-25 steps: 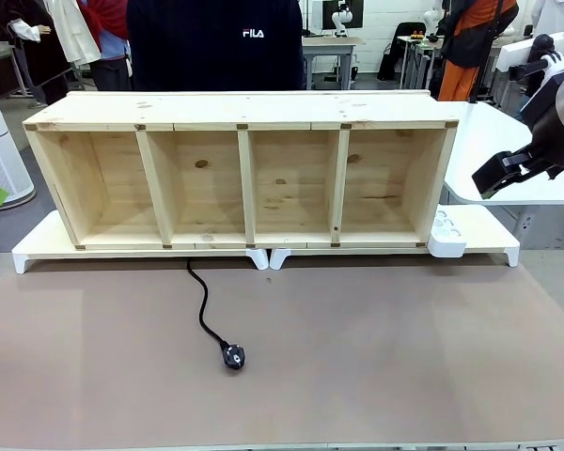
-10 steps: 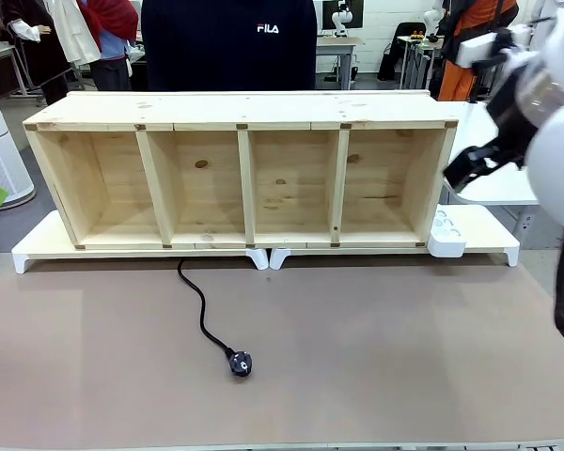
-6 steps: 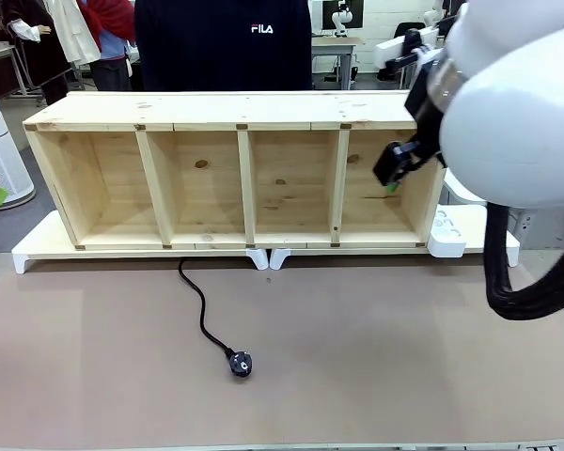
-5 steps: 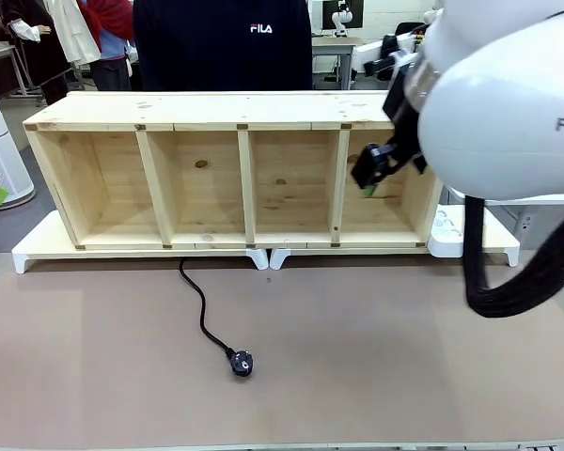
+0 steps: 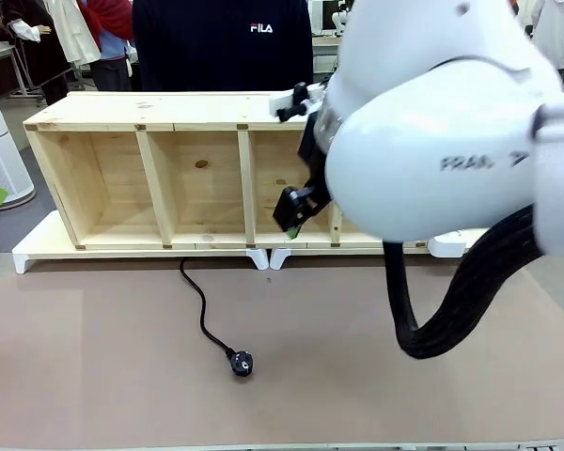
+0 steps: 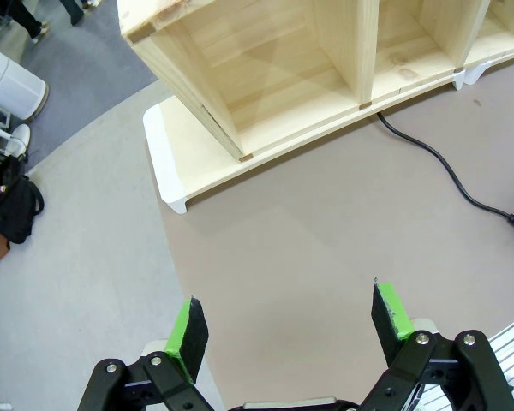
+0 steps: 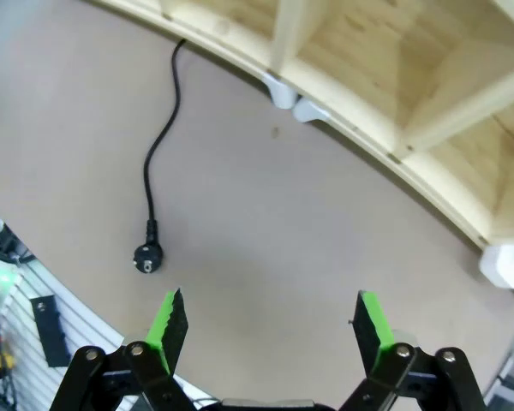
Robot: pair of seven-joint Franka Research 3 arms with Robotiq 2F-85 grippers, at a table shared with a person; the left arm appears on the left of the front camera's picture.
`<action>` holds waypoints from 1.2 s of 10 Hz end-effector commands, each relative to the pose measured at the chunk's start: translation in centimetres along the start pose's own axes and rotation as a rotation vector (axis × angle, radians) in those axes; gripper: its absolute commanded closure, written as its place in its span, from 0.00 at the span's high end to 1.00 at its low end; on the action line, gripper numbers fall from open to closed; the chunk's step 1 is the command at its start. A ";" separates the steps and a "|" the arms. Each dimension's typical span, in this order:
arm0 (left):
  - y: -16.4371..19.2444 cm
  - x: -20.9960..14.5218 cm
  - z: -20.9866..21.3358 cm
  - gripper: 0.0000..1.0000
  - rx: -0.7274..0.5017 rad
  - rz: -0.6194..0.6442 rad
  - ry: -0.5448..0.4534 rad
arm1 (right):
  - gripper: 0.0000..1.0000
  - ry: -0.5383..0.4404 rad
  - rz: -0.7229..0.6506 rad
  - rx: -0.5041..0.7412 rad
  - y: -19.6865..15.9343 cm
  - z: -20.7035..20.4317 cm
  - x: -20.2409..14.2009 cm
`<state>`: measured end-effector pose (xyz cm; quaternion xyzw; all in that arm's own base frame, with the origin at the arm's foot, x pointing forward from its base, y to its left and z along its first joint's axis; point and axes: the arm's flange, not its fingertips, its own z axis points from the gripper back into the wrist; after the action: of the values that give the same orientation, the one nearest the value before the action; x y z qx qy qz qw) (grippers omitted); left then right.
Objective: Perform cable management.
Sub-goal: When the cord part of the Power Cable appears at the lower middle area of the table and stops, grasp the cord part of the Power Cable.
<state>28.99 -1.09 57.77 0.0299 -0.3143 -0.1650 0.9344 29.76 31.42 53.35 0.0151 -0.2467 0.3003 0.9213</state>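
The cable [image 5: 203, 315] is a thin black cord lying on the brown mat, running from under the wooden shelf [image 5: 169, 178] to a round black plug [image 5: 242, 363]. My right gripper [image 5: 292, 218] hangs in front of the shelf's middle, up and to the right of the plug. In the right wrist view the right gripper [image 7: 270, 324] is open and empty, high above the mat, with the cable [image 7: 158, 141] and plug [image 7: 144, 257] to its left. My left gripper [image 6: 289, 321] is open and empty above the mat's left end, and the cable [image 6: 428, 154] lies far to its upper right.
The shelf has several open compartments and rests on white stands [image 5: 38, 246]. A small white socket block [image 7: 501, 265] sits by the shelf's right end. A person in a dark top [image 5: 226, 42] stands behind the shelf. My right arm's bulky white body [image 5: 432, 141] covers the shelf's right half.
My right arm has swung in from the far right, leftward across the shelf's front to its middle. Its jaws stayed open. In the last second the cable and plug have not moved.
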 end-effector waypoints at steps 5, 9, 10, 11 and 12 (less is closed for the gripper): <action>0.0 0.0 0.0 1.00 0.000 0.016 -0.004 | 1.00 0.021 0.024 -0.023 6.6 -8.4 0.6; 0.0 0.0 0.0 1.00 0.000 0.016 -0.004 | 1.00 0.094 0.050 0.010 10.4 -11.7 0.0; 0.0 0.0 0.0 1.00 0.000 0.016 -0.004 | 1.00 0.104 0.046 0.015 10.9 -12.2 0.1; 0.0 0.0 0.0 1.00 0.000 0.016 -0.004 | 1.00 0.115 0.056 0.016 11.5 -12.6 -0.1; 0.0 0.0 0.0 1.00 0.000 0.016 -0.004 | 1.00 0.115 0.063 0.018 11.8 -12.7 -0.5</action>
<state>28.99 -1.06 57.78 0.0301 -0.3144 -0.1646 0.9344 28.44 41.73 40.97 0.0095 -0.1876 0.3392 0.9218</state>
